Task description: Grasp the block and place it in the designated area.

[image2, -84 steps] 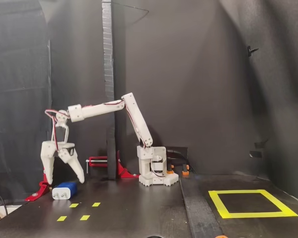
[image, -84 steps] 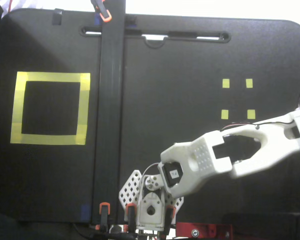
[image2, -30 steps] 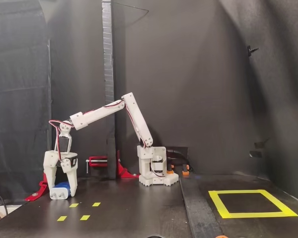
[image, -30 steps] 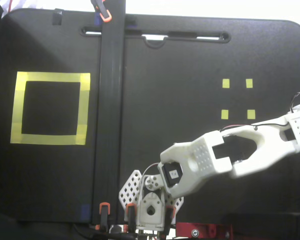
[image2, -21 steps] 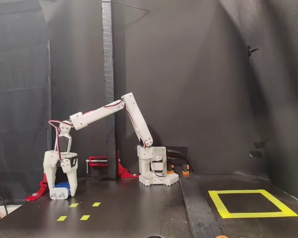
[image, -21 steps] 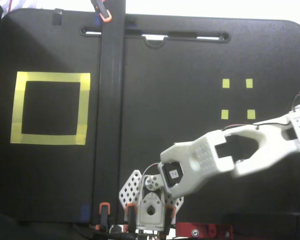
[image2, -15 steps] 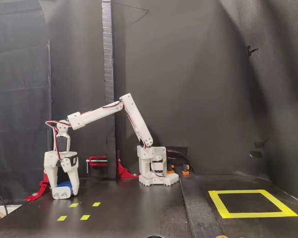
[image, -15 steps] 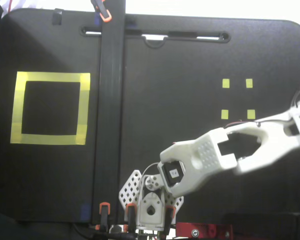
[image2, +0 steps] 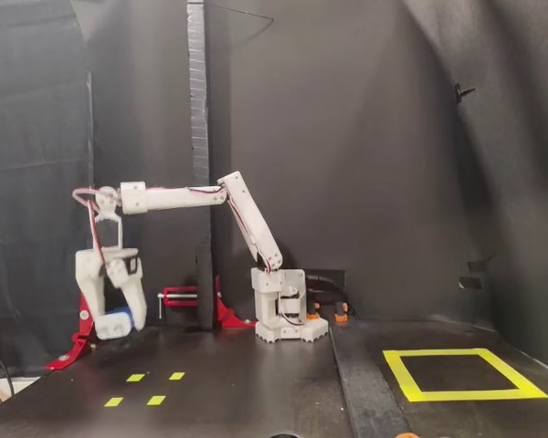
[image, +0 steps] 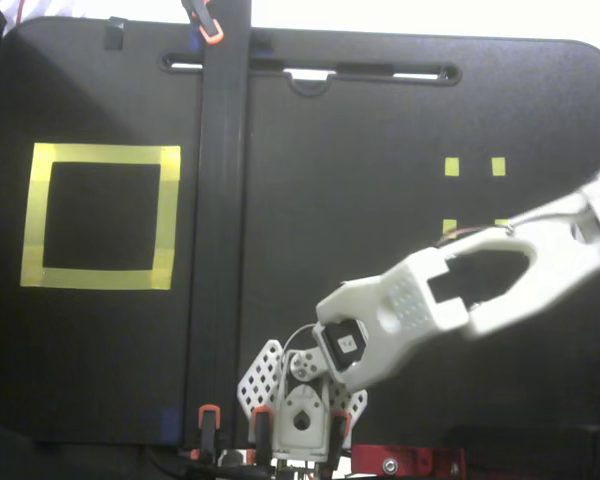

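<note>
Now that the white two-finger gripper (image2: 117,321) is lifting the small dark-blue block (image2: 115,321) clamped in its jaws, it's carrying time toward the far-right yellow-taped square (image2: 461,374).

You've got a black tabletop (image: 360,120) filling a fixed view from above; a dark vertical strip (image: 220,230) crosses it top to bottom, held by an orange clamp (image: 209,28) at the top edge and orange clips (image: 209,415) at the bottom; four small yellow tape squares (image: 451,166) sit right of the strip, the lower two partly hidden; a long slot (image: 310,72) runs near the top edge; in a fixed view from the side you see a red clamp (image2: 178,297) by an upright post (image2: 198,137), black backdrop (image2: 365,137) behind, small yellow squares on the near floor.
</note>
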### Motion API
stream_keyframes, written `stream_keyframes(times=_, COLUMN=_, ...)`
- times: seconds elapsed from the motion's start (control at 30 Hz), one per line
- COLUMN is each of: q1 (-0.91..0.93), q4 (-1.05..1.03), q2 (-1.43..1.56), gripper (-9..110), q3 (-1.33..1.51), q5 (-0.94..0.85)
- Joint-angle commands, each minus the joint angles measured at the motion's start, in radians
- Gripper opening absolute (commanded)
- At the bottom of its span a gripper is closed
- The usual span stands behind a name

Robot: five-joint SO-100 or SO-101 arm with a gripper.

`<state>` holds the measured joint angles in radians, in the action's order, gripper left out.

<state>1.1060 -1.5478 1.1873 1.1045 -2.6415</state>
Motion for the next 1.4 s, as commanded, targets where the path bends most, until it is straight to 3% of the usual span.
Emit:
stream_keyframes(times=0.0, q1=-0.003, q4=-0.023, q2=0.091, gripper=23, q3=-0.049, q5=0.011)
stream_keyframes(times=0.63, q1=-0.04, q4=-0.109, q2=0.17, gripper=23, q3=-0.054, q5=0.061)
stream_keyframes(times=1.37, q1=-0.574, q4=-0.138, q2=0.175, gripper=23, q3=-0.049, q5=0.69)
